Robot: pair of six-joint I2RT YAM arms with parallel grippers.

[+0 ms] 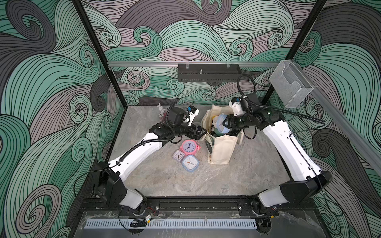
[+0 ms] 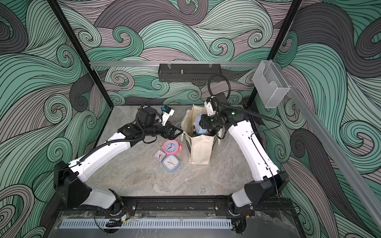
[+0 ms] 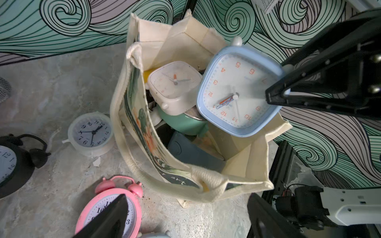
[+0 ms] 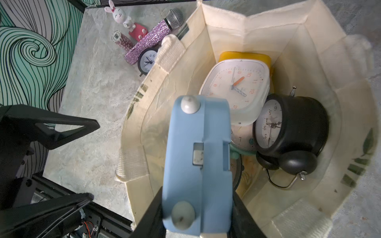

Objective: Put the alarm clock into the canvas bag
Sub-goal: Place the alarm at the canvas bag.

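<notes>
"Alarm clock (image 4: 195, 160), where does it stand?"
"Pinched edgewise in your right claw (image 4: 196, 204), at the canvas bag (image 4: 226, 35) mouth; left claw (image 4: 88, 162) spread alongside. Risk: released here, it may strike the white clock (image 4: 233, 86) beneath your claw and lodge crooked."

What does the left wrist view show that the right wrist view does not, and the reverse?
Only the left wrist view: the pink twin-bell clock and the dial of the blue alarm clock. Only the right wrist view: the bunny figure and a black twin-bell clock inside the canvas bag. Both: the canvas bag, the blue alarm clock held by the right gripper at its opening, and a white square clock inside.
</notes>
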